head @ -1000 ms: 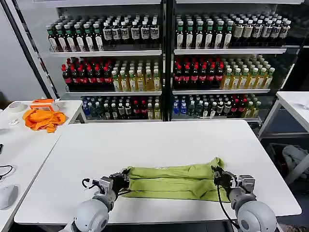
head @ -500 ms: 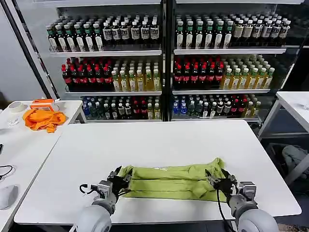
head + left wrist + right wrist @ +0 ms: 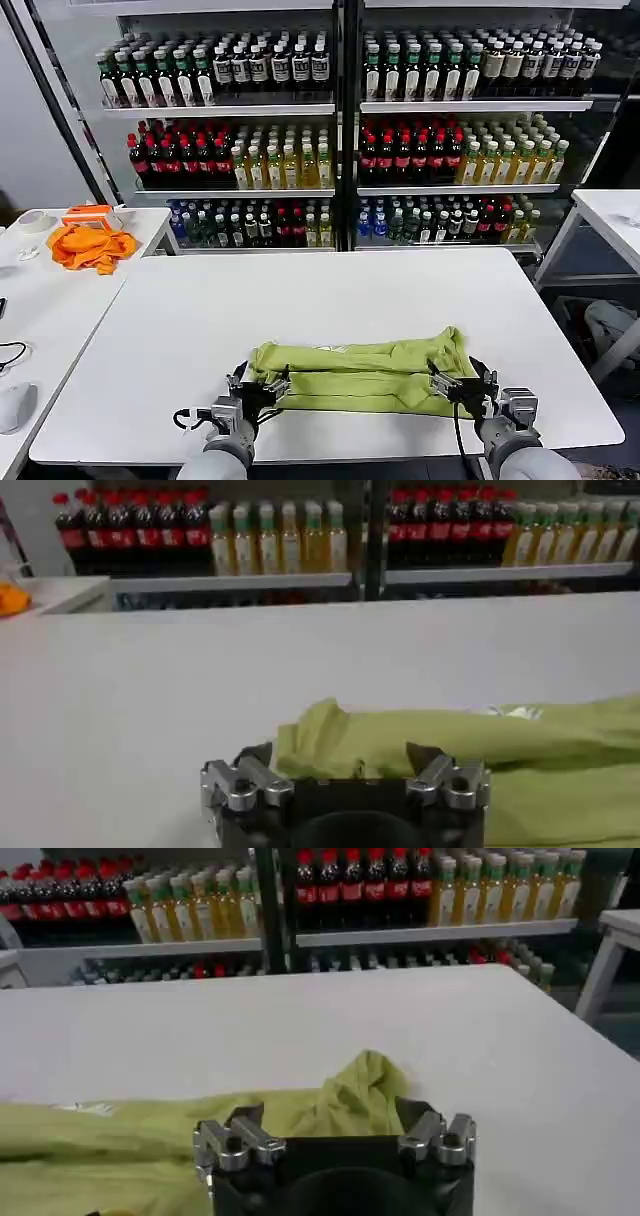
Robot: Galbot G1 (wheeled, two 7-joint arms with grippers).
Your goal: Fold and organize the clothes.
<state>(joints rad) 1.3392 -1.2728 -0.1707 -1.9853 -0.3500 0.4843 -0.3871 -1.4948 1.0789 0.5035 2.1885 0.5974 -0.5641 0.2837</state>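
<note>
The clothes are one light yellow-green T-shirt (image 3: 360, 370), folded into a long band lying across the near part of the white table (image 3: 330, 290). My left gripper (image 3: 257, 386) is at the band's left end and my right gripper (image 3: 457, 384) at its right end, both low over the table. In the left wrist view the left gripper (image 3: 345, 762) is open, with the shirt (image 3: 500, 750) bunched between its spread fingers. In the right wrist view the right gripper (image 3: 330, 1120) is also open, and a raised fold of the shirt (image 3: 365, 1088) sits between its fingers.
An orange cloth heap (image 3: 90, 245) lies on the side table (image 3: 50, 310) to the left. Shelves of bottles (image 3: 340, 130) stand behind the table. Another white table (image 3: 615, 210) is at the right. The near table edge runs just below the grippers.
Both grippers have drawn back toward the near table edge. The shirt's ends have not shifted with them, and the band stays folded.
</note>
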